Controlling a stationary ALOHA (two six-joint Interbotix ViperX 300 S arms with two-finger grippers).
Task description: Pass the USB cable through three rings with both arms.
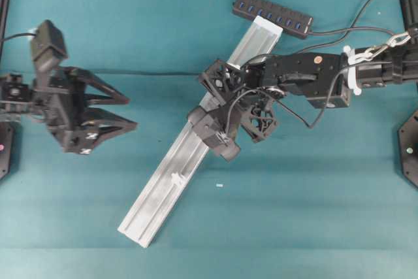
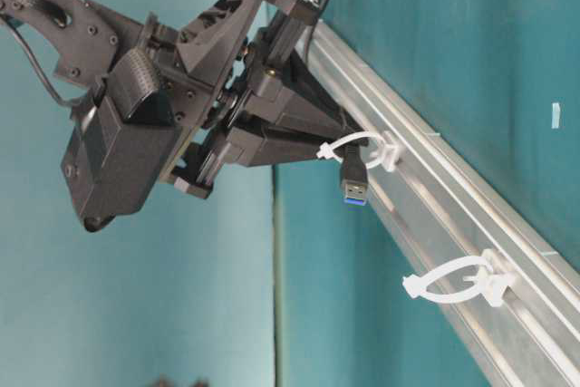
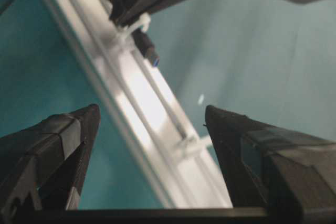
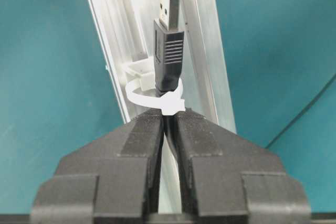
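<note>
My right gripper (image 4: pixel 168 115) is shut on the black USB cable just behind its plug (image 4: pixel 169 30). The plug pokes through a white ring (image 4: pixel 152 94) clipped to the silver rail (image 4: pixel 113 35), and the ring loops round the plug's rear end. In the table-level view the plug (image 2: pixel 354 178) hangs past that ring (image 2: pixel 367 145), and a second ring (image 2: pixel 458 283) stands empty farther down the rail. That empty ring (image 1: pixel 176 178) also shows from overhead. My left gripper (image 1: pixel 132 112) is open, left of the rail, nothing between its fingers. A third ring is hidden.
The black hub (image 1: pixel 272 14) lies at the rail's far end, with cords trailing right. The rail (image 1: pixel 157 200) runs diagonally across the teal table. A small white scrap (image 1: pixel 219 185) lies right of the rail. The right arm's body covers the rail's upper middle.
</note>
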